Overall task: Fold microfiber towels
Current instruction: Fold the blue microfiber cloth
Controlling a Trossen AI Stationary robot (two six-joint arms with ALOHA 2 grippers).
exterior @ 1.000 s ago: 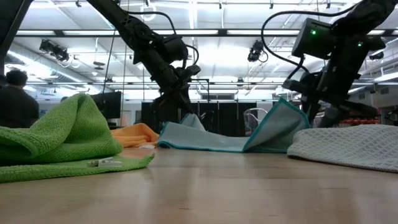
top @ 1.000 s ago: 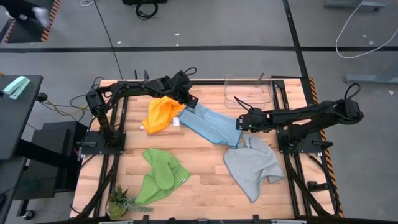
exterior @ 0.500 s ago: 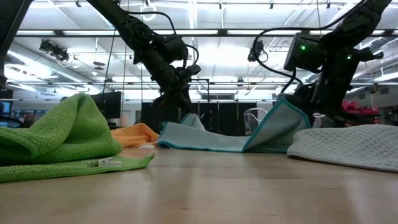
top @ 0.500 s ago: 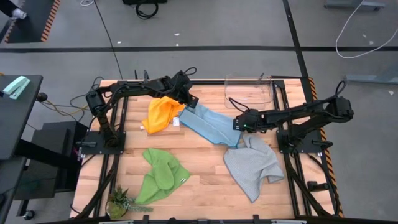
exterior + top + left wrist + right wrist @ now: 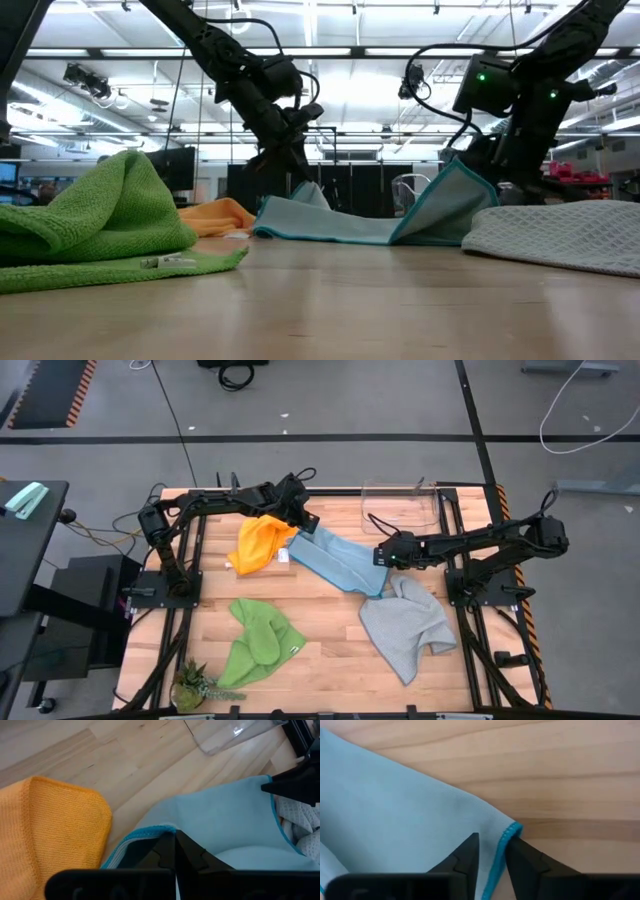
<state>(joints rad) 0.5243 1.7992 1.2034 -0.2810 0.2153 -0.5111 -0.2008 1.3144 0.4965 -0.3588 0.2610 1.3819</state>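
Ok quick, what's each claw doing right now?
Left claw: shut on the blue towel, at its corner beside the orange towel.
Right claw: closing around the blue towel's other corner edge, fingers not quite together.

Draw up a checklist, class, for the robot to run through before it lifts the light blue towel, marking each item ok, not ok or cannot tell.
1. Left pincer shut on one corner of the light blue towel: ok.
2. Right pincer astride the towel's opposite hemmed corner: ok.
3. Right pincer fully shut on that hem: not ok, a gap shows.
4. Yellow-orange towel free of the blue one: cannot tell, they touch.
5. Grey towel clear of the blue towel's edge: cannot tell.
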